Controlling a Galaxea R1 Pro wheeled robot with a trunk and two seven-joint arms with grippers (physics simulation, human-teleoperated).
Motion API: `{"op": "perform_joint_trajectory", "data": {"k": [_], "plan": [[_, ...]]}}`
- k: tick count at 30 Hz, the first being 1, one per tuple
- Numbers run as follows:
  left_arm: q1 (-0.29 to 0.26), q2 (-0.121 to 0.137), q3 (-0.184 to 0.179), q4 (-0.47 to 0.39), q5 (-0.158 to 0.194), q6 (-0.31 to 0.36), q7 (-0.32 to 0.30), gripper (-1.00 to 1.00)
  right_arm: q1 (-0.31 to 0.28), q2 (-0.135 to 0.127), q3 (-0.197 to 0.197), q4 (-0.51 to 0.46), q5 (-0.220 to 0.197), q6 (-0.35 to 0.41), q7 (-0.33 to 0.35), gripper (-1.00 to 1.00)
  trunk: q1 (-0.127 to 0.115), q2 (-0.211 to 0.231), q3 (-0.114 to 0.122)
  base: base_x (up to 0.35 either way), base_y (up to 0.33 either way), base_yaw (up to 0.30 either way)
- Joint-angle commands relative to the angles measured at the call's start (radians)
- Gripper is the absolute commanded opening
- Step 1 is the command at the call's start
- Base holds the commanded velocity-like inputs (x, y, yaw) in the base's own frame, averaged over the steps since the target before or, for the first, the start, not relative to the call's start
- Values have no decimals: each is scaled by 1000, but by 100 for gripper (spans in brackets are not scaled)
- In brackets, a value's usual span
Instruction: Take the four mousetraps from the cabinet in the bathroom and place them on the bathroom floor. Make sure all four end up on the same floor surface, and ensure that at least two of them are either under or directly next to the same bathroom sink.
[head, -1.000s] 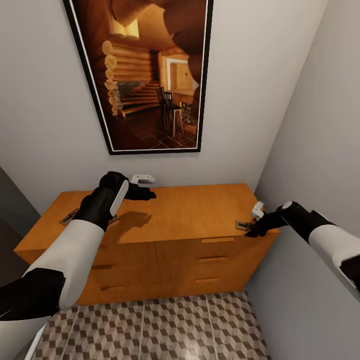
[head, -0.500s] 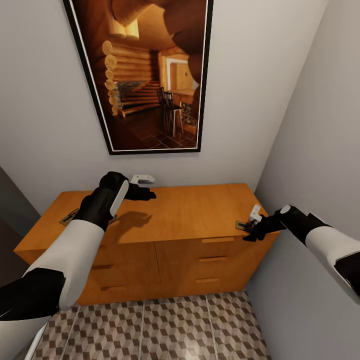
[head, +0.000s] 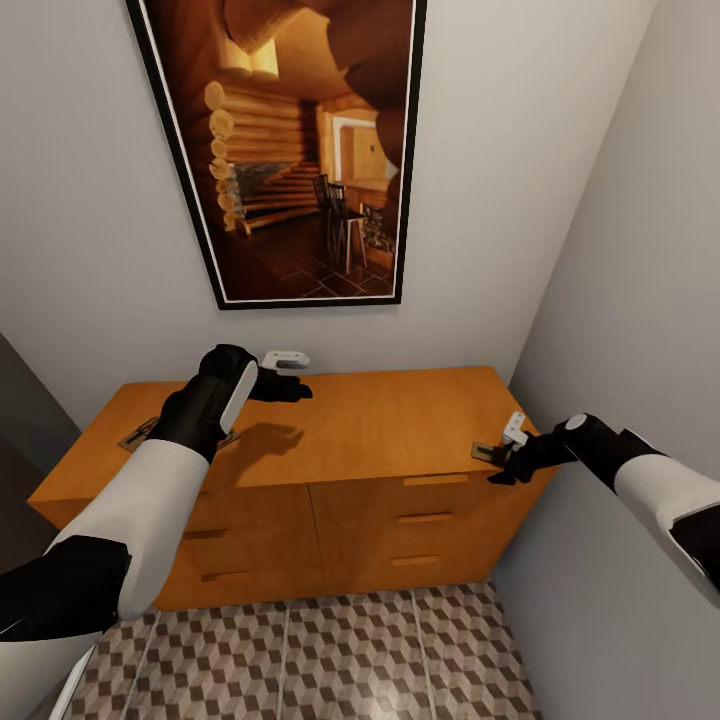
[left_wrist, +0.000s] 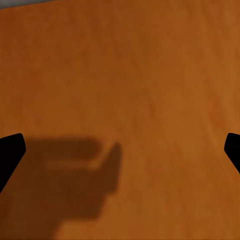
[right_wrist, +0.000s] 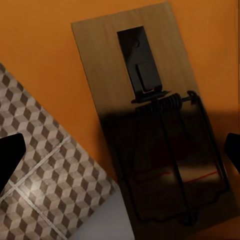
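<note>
- Your right end effector (head: 508, 452) hangs at the right front corner of the cabinet (head: 380, 425), fingers spread wide. In the right wrist view the two dark fingertips (right_wrist: 11, 155) sit at opposite edges of the picture with nothing between them but the trap below, so it is released and grasps nothing.
- Directly beneath that end effector lies one mousetrap (right_wrist: 155, 120), flat on the surface, its spring and wire bar facing up. One end reaches the surface's edge, and the bathroom floor (right_wrist: 45, 160) shows just past it.
- Your left end effector (head: 285, 375) hovers over the back of the surface, near the wall. Its fingers are also spread, with bare wood and its own shadow beneath them; it holds nothing.
- Beside your left forearm, toward the far left end of the surface, a second mousetrap (head: 138, 434) lies flat, partly hidden by the arm. A sliver next to the forearm may be another; I cannot tell.
- Progress, as I judge it: barely begun. No trap is visible on the tiled floor in front of the cabinet, and none is gripped. All four placings are left, including the two by the sink.
- Against a second ago: your right end effector has dropped from above the corner trap and settled closer over it, the wrist swinging slightly. Your left arm has not moved, and the camera is steady.
</note>
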Motion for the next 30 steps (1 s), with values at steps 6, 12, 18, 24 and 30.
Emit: {"op": "perform_joint_trajectory", "data": {"k": [6, 12, 18, 24, 30], "plan": [[-1, 0, -1, 0, 11, 4, 5, 100, 0, -2, -2, 2, 13, 0, 4, 100, 0, -1, -2, 0, 0, 0], [-1, -10, -1, 0, 9, 4, 6, 100, 0, -1, -1, 2, 13, 0, 4, 100, 0, -1, -2, 0, 0, 0], [-1, -24, -1, 1, 5, 4, 6, 100, 0, -1, -1, 3, 14, 1, 4, 100, 0, -1, -2, 0, 0, 0], [-1, -27, -1, 1, 4, 4, 7, 100, 0, -2, -1, 3, 15, 1, 4, 100, 0, -1, -2, 0, 0, 0], [-1, -27, -1, 1, 4, 4, 7, 100, 0, -3, -1, 3, 16, 3, 4, -100, 0, -1, -2, 0, 0, 0]]}}
